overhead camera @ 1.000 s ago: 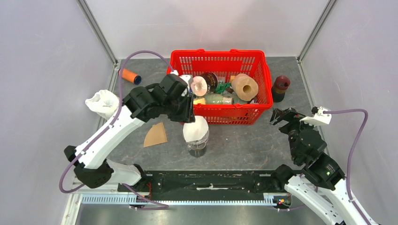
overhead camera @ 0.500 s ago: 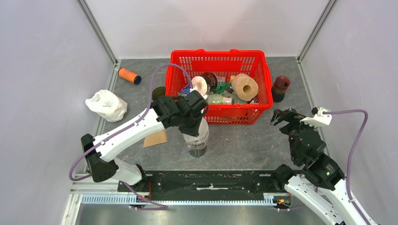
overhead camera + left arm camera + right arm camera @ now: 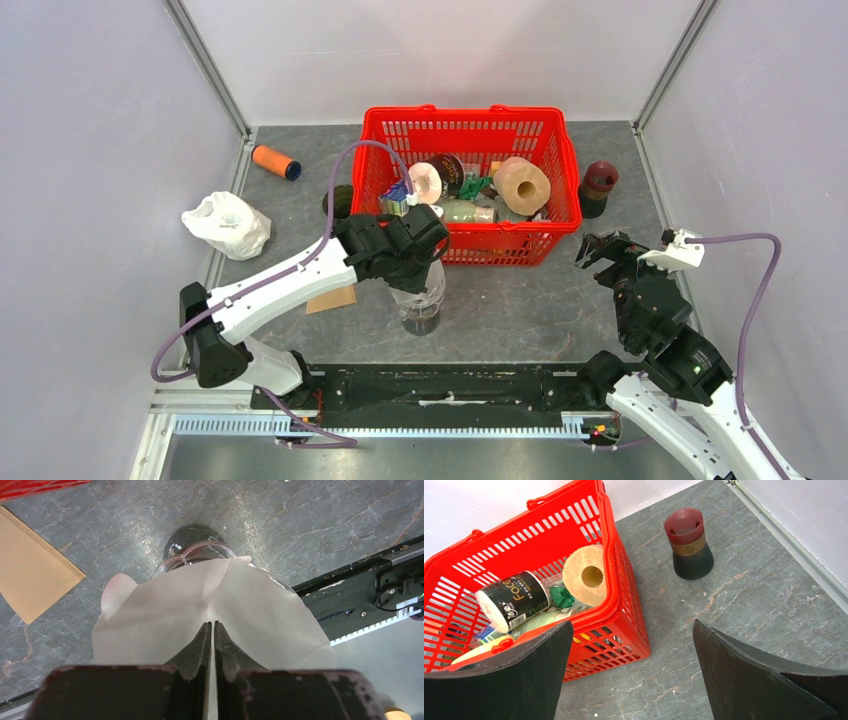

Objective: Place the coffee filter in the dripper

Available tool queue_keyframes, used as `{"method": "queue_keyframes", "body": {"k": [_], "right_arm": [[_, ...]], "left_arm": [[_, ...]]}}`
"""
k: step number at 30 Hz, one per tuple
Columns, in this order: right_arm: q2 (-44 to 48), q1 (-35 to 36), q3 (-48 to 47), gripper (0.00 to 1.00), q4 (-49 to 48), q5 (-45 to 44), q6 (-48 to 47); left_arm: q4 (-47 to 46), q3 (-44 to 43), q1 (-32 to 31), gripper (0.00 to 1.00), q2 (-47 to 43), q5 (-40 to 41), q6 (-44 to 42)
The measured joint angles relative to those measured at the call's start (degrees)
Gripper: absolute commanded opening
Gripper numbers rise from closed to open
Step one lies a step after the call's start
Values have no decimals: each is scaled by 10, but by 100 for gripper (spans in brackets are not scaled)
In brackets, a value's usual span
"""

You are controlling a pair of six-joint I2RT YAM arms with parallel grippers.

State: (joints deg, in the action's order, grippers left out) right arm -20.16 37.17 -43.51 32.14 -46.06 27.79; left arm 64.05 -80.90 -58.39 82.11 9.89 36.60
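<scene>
The red basket [image 3: 500, 245] stands on the grey table [image 3: 520, 300]. Just in front of the basket's front wall, below its left part, the glass dripper [image 3: 195, 545] stands upright. The white coffee filter [image 3: 165, 615] lies on top of it and covers its mouth; how deep the paper sits inside, I cannot tell.

The left gripper [image 3: 211, 624] is over the dripper, close to the basket's front wall. Its jaws are almost closed, with only a thin slit between them. The tips touch the white paper at the place where its creases meet. Whether a fold of paper is caught between the tips, I cannot tell.

A flat brown filter [image 3: 30, 565] lies on the table in front of the basket's left corner, apart from the basket. In the top view the left arm covers part of it.

The right gripper [image 3: 630, 625] hangs above the table near the basket's front right corner. Its jaws are wide apart and nothing is between them.

A dark red cup [image 3: 688, 545] stands upright just beside the basket's right wall and does not touch it. Inside the basket, a paper roll [image 3: 586, 575] and a can [image 3: 514, 605] lie on their sides among other things. Well to the left of the basket lies a white bag [image 3: 225, 222], and an orange spool [image 3: 275, 160] lies beyond the basket's back left corner.
</scene>
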Motion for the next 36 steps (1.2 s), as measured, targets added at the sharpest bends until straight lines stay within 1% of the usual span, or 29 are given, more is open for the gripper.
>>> {"method": "queue_keyframes", "body": {"k": [17, 19, 23, 26, 32, 36], "right_arm": [[2, 0, 0, 97, 1, -4, 0], [2, 0, 1, 97, 1, -4, 0], [2, 0, 3, 97, 1, -4, 0], [2, 0, 4, 97, 1, -4, 0], [2, 0, 4, 97, 1, -4, 0], [2, 0, 4, 97, 1, -4, 0]], "left_arm": [[-13, 29, 0, 10, 17, -10, 6], [-13, 30, 0, 12, 17, -9, 9], [-14, 32, 0, 19, 17, -9, 14], [-15, 32, -2, 20, 17, -9, 16], [-17, 33, -3, 32, 17, -9, 17], [-17, 33, -3, 37, 17, -9, 17]]}}
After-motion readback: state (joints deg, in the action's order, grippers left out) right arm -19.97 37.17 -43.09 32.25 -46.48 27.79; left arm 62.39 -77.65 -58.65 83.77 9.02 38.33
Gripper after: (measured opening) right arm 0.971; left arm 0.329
